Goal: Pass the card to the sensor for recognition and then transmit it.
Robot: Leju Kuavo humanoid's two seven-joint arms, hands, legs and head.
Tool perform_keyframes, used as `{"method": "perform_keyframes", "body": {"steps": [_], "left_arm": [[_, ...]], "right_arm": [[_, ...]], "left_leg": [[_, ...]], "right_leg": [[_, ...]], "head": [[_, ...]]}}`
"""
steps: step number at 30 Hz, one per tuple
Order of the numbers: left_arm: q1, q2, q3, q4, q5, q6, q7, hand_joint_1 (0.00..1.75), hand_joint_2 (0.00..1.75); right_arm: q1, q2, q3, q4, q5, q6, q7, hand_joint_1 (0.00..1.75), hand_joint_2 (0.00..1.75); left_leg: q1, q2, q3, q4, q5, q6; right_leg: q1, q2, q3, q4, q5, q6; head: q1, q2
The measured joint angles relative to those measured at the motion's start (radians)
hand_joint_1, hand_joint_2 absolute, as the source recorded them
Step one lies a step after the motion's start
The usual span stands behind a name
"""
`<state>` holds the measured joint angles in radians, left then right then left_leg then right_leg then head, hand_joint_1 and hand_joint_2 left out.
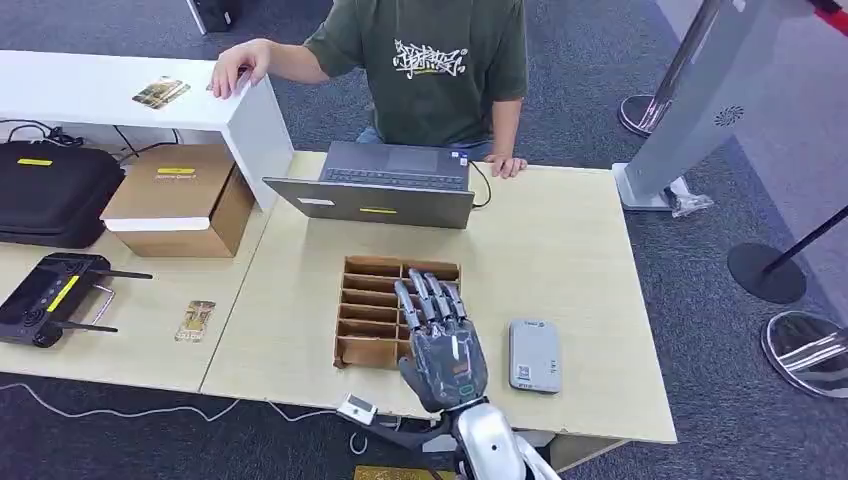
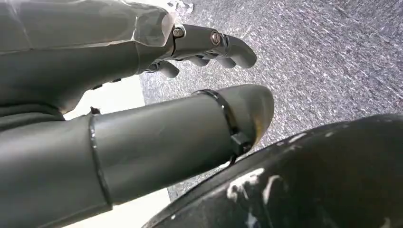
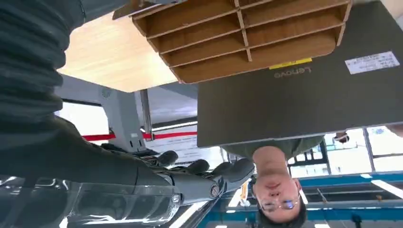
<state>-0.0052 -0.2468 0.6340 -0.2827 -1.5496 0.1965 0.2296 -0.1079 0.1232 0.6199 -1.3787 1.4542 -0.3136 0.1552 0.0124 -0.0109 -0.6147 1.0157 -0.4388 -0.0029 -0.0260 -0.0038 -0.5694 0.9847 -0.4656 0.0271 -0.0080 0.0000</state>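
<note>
My right hand is raised flat above the near edge of the table, fingers stretched out and apart, holding nothing. Its fingertips reach over the right side of the wooden slotted rack, whose slots look empty from here. My left hand hangs low beside the table over the carpet; its fingers are slightly curled and apart, with nothing in them.

Just to the right of my right hand lies the grey reader, flat on the table, long side running away from me.

The card I judge most likely to be mine is the small card on the left table, well off to the left of the rack, its long axis pointing away from me. Another card sits on the white shelf near a person's hand. The left arm is nearer the small card; the right hand is nearer the reader.
</note>
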Motion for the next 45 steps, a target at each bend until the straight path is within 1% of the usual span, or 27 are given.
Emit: {"method": "perform_keyframes", "body": {"steps": [7,13,17,20,24,26,28,33,45], "left_arm": [[0.0,0.0,0.002,0.0,0.0,0.002,0.0,0.0,0.0],[0.0,0.0,0.004,0.0,0.0,0.004,0.0,0.0,0.0],[0.0,0.0,0.01,0.0,0.0,0.008,0.0,0.0,0.0],[0.0,-0.002,0.016,0.0,0.0,0.013,0.0,0.0,0.0],[0.0,-0.005,0.022,0.0,0.0,0.022,0.0,0.0,0.0],[0.001,-0.005,0.023,0.0,0.0,0.024,-0.002,0.0,0.0],[0.001,-0.005,0.023,0.0,0.0,0.025,-0.003,0.0,0.0],[0.001,-0.008,0.023,0.0,0.0,0.035,-0.003,0.0,0.0],[0.003,-0.01,0.035,0.0,0.001,0.045,-0.014,0.0,0.0]], "right_arm": [[-0.005,-0.011,0.026,-0.006,-0.021,0.058,0.003,0.0,1.75],[-0.007,-0.017,0.04,-0.014,-0.042,0.086,0.0,0.0,1.75],[-0.016,-0.017,0.049,-0.009,-0.061,0.143,0.007,0.0,1.75],[-0.03,-0.016,0.06,0.007,-0.077,0.163,0.011,0.0,1.75],[-0.049,0.002,0.062,0.05,-0.092,0.177,0.024,0.0,1.75],[-0.054,0.021,0.063,0.069,-0.092,0.185,0.032,0.0,1.75],[-0.065,0.04,0.065,0.095,-0.099,0.187,0.04,0.0,1.75],[-0.104,0.064,0.065,0.177,-0.123,0.172,0.043,0.0,1.75],[-0.156,0.091,0.067,0.269,-0.157,0.162,0.032,0.0,1.75]], "left_leg": [[0.0,0.0,0.0,0.0,0.0,0.0],[0.0,0.0,0.0,0.0,0.0,0.0],[0.0,0.0,0.0,0.0,0.0,0.0],[0.0,0.0,0.0,0.0,0.0,0.0],[0.0,0.0,0.0,0.0,0.0,0.0],[0.0,0.0,0.0,0.0,0.0,0.0],[0.0,0.0,0.0,0.0,0.0,0.0],[0.0,0.0,0.0,0.0,0.0,0.0],[0.0,0.0,0.0,0.0,0.0,0.0]], "right_leg": [[0.0,0.0,0.0,0.0,0.0,0.0],[0.0,0.0,0.0,0.0,0.0,0.0],[0.0,0.0,0.0,0.0,0.0,0.0],[0.0,0.0,0.0,0.0,0.0,0.0],[0.0,0.0,0.0,0.0,0.0,0.0],[0.0,0.0,0.0,0.0,0.0,0.0],[0.0,0.0,0.0,0.0,0.0,0.0],[0.0,0.0,0.0,0.0,0.0,0.0],[0.0,0.0,0.0,0.0,0.0,0.0]], "head": [[0.0,0.0],[0.0,0.0],[0.0,0.0],[0.0,0.0],[0.0,0.0],[0.0,0.0],[0.0,0.0],[0.0,0.0],[0.0,0.0]]}}
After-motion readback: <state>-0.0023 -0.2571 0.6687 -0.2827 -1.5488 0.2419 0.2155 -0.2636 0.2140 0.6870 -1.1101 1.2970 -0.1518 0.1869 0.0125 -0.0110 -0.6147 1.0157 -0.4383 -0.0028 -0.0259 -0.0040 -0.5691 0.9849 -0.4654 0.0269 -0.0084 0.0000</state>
